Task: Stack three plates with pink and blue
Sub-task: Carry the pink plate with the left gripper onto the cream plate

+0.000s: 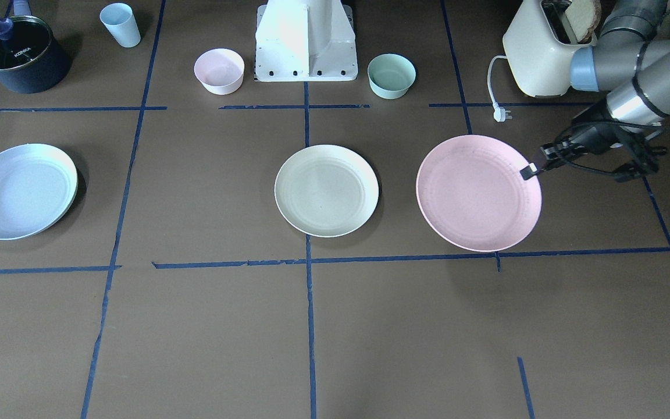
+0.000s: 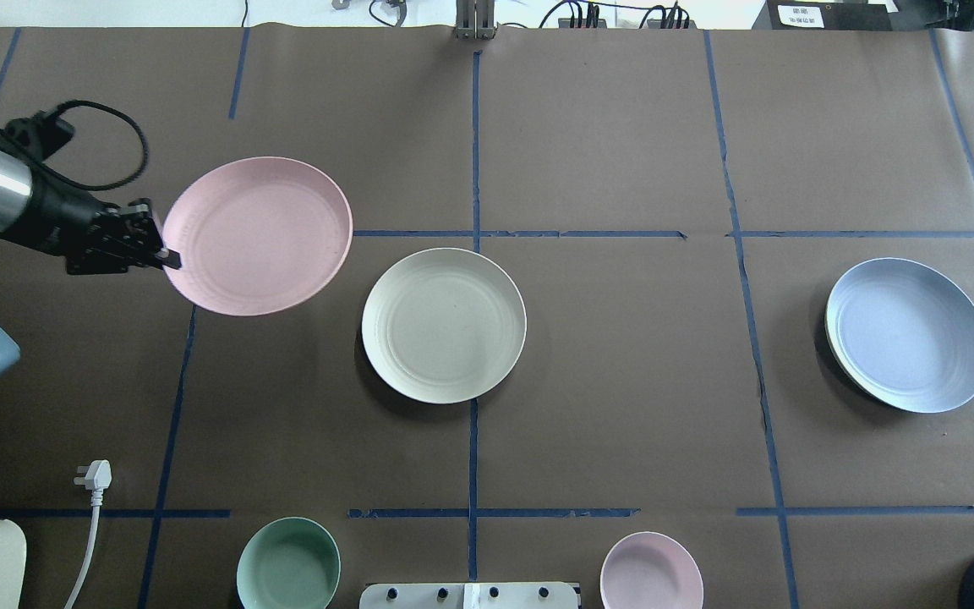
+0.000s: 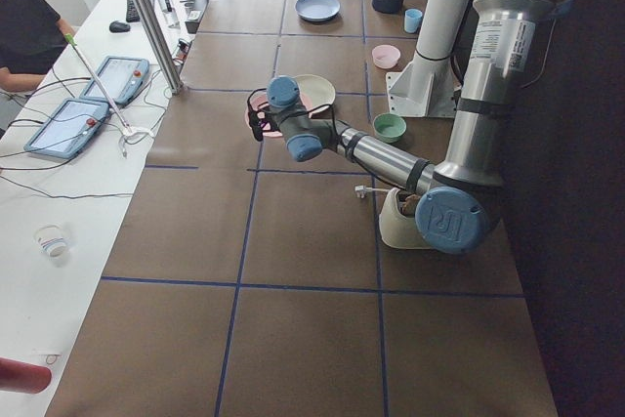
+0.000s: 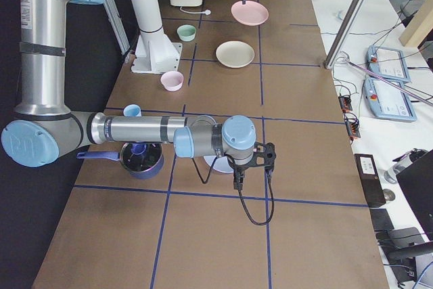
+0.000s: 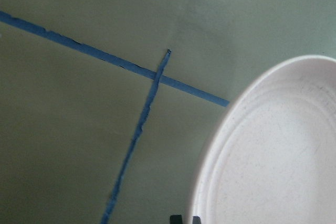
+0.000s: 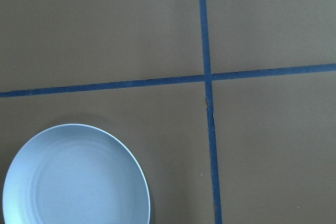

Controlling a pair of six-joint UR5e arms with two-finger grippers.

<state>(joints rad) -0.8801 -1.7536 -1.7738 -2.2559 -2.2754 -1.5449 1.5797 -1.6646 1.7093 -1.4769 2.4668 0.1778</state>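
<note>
The pink plate (image 2: 259, 235) is gripped at its rim by the left hand (image 2: 167, 254), whose fingers are closed on the edge nearest the arm. The plate is judged to be held clear of the worktop (image 2: 622, 423), since it looks larger than its fellows and its shadow is thrown apart from it in the front-facing view. The cream plate (image 2: 443, 325) lies flat just beside it, towards the middle. The blue plate (image 2: 908, 335) lies well apart at the robot's right, near the right hand (image 4: 238, 175), which is open and held above the worktop. For the step to be done well, the pink plate should be kept level, since it is held by one edge only and may droop or slip. It should be carried until centred over the cream plate, lowered until the rims nest, and only then released.
</note>
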